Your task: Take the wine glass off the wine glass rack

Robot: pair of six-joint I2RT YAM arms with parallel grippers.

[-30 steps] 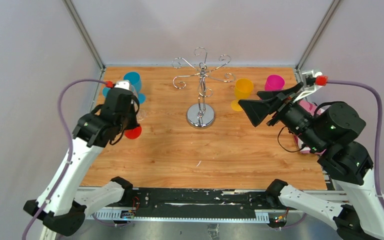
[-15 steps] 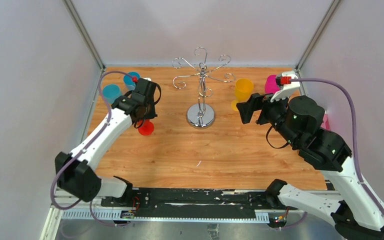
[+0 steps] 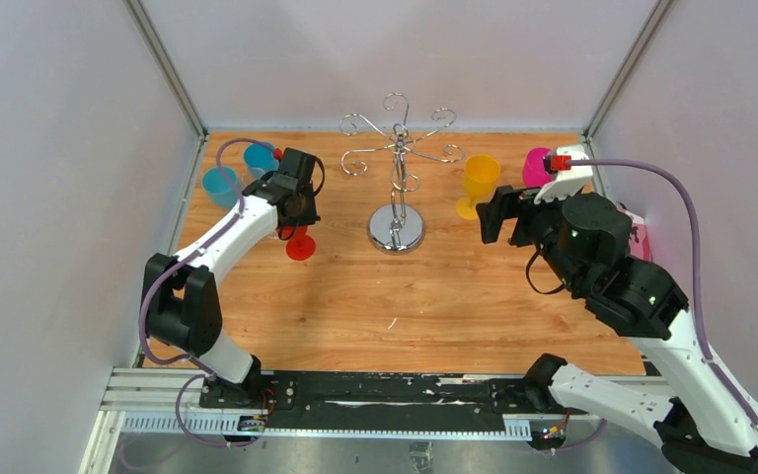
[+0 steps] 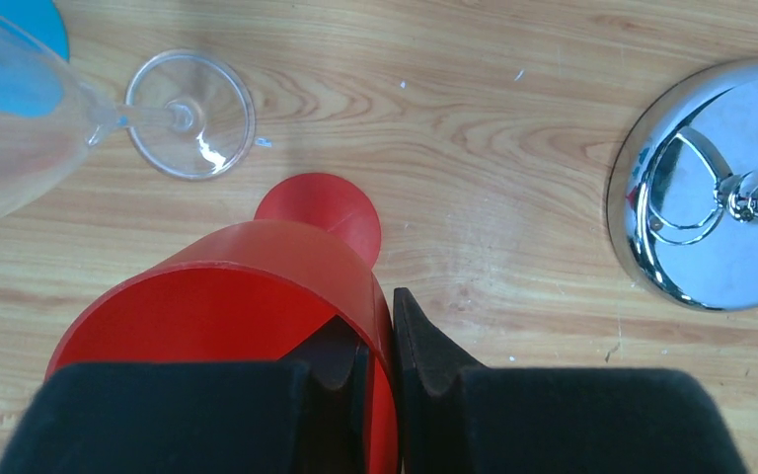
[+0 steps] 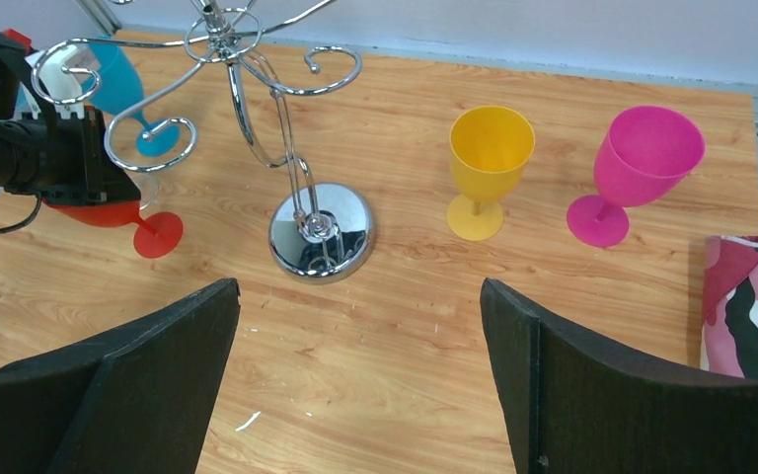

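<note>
I'm clamping the red wine glass (image 4: pixel 227 286) by its rim in the left gripper (image 4: pixel 380 336), already off the rack (image 4: pixel 711 188) to its right. The right gripper (image 5: pixel 357 296) is hanging wide open and empty. I'm judging only the release is remaining.

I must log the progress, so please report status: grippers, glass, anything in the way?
Left gripper shut on red wine glass rim. Right gripper open, empty. Glass off the wine glass rack, arms bare. Clear glass close beside it.

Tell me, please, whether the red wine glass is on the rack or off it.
Off. The left gripper grips the red wine glass by its rim, beside the rack, whose arms are bare.
</note>
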